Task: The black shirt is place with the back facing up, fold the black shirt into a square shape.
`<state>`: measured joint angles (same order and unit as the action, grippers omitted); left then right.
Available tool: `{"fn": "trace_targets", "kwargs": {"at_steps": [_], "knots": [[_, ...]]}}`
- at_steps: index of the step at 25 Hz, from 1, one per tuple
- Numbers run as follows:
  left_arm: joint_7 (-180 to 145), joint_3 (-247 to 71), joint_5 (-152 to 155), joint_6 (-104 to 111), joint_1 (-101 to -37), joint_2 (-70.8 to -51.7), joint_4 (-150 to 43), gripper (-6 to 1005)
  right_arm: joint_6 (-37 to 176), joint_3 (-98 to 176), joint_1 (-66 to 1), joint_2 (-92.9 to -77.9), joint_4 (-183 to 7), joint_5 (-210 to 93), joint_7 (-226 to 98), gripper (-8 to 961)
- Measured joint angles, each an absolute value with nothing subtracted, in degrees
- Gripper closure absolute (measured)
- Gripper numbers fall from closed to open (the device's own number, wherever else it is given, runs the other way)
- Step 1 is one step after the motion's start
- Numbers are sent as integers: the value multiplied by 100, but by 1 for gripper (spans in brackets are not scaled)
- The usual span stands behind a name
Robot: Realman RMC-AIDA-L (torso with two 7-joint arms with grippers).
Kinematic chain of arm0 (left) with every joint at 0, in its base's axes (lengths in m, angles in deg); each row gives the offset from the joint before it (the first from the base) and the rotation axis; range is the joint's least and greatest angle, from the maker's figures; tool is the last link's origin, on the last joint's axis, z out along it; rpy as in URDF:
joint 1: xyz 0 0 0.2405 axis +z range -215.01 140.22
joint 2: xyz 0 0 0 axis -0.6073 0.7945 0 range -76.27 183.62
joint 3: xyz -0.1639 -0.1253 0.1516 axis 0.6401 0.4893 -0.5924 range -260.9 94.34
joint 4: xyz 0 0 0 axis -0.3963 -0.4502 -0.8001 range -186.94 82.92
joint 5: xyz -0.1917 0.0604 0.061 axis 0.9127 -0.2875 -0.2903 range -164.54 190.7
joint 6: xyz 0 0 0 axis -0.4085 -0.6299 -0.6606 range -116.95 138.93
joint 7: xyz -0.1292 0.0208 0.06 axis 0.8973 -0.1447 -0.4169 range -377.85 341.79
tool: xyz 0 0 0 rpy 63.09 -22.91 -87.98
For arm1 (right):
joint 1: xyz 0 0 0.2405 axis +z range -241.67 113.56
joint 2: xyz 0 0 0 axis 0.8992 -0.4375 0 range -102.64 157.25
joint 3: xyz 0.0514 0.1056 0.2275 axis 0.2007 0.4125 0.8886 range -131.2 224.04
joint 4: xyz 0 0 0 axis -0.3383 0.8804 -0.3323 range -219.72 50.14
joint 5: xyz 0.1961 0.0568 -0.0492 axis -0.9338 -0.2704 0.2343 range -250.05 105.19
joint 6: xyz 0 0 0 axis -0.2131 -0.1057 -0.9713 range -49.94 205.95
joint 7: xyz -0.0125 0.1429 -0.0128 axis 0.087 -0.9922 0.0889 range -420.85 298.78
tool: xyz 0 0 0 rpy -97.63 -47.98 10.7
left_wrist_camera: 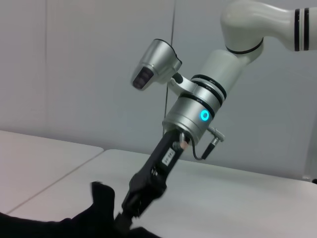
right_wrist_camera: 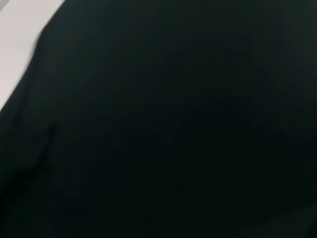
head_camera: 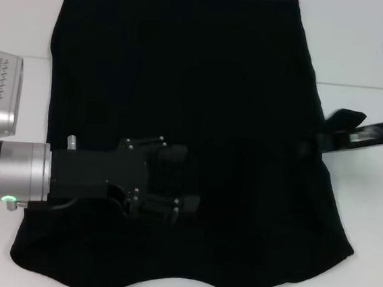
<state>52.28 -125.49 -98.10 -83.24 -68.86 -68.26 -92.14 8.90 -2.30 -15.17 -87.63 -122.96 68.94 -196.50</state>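
Observation:
The black shirt [head_camera: 204, 84] lies spread flat on the white table [head_camera: 20, 18], its curved neckline at the near edge. My left gripper [head_camera: 183, 178] hovers open over the shirt's near-left part, nothing between its fingers [head_camera: 175, 153]. At the shirt's right edge my right gripper [head_camera: 317, 143] is shut on the cloth, and a small flap of it stands up there [left_wrist_camera: 101, 196]. The left wrist view shows the right gripper [left_wrist_camera: 126, 215] dipping into that raised cloth. Black cloth [right_wrist_camera: 173, 129] fills nearly all of the right wrist view.
Bare white table [head_camera: 367, 221] lies right of the shirt and along its left side. A seam in the tabletop [head_camera: 360, 86] runs across behind the right arm. A grey wall [left_wrist_camera: 74, 59] stands behind the table.

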Motion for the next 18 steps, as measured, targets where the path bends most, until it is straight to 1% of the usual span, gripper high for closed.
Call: {"fn": "trace_targets", "kwargs": {"at_steps": [4,11,17,18], "knots": [[5229,-12476,-9810,-8358,-6876,-6815,-9209,72,1022,-851,-1211,-8876,-12201,6901,-19930,936],[5229,-12411,-9810,-8343,-6859,-6806,-9200,74,1131,-1168,-1138,-8897,-12168,6911,-20239,933],[5228,-12406,-9810,-8325,-6869,-6805,-9191,76,1121,-1060,-1178,-8811,-12180,6910,-20293,719],[5228,-12406,-9810,-8324,-6871,-6805,-9191,77,1120,-1060,-1187,-8800,-12181,6910,-20293,670]]}}
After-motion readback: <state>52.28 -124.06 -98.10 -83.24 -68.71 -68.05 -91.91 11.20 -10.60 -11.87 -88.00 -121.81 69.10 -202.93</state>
